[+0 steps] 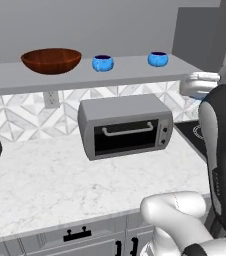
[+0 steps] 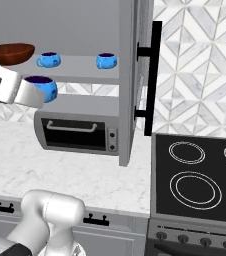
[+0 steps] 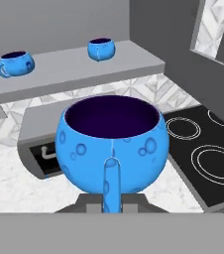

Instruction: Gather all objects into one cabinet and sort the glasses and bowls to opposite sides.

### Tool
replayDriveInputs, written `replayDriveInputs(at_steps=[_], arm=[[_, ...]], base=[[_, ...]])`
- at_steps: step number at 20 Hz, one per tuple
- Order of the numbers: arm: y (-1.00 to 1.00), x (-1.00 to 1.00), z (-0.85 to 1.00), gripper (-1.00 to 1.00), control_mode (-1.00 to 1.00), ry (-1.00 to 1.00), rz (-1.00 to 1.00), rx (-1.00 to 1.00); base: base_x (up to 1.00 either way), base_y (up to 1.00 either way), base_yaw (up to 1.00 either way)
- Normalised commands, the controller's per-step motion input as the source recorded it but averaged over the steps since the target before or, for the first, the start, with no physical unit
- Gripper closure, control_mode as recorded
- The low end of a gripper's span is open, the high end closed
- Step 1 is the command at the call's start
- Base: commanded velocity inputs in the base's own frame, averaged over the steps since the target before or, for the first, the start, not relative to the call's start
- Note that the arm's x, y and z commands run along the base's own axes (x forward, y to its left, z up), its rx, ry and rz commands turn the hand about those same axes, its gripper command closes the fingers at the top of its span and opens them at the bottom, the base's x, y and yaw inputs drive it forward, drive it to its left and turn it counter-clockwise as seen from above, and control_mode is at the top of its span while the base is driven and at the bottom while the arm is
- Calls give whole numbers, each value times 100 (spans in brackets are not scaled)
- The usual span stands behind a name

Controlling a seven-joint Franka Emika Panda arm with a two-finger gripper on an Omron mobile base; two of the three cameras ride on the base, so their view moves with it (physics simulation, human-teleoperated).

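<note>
Glossy reddish-brown wooden bowl (image 1: 51, 60), smooth dimpled blue cups (image 3: 112, 144), matt grey shelf (image 1: 85, 76), veined marble counter (image 1: 60, 185).

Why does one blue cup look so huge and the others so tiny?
In the hand view, the held cup sits right in front of the camera, so it looks giant and a little soft-edged; the two cups on the shelf are farther away. In the right base view, the held cup looks clearly bigger than them. The light is flat, with no glare.

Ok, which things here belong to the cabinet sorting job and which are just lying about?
Job:
wooden bowl on the cabinet shelf
two blue cups on the shelf
blue cup held in the claw

Lying about:
toaster oven
stove
wall outlet
</note>
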Motion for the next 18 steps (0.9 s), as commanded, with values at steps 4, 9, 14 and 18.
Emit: replayDriveInputs(at_steps=[4, 9, 14, 18], arm=[[-28, 55, 20, 100, -100, 0, -29, 0], [-32, 50, 6, 100, -100, 0, -8, 0], [0, 44, -13, 100, -100, -9, 6, -4], [0, 38, -29, 100, -100, -11, 8, -9]], base=[[0, 0, 0], [0, 0, 0], [0, 0, 0], [0, 0, 0]])
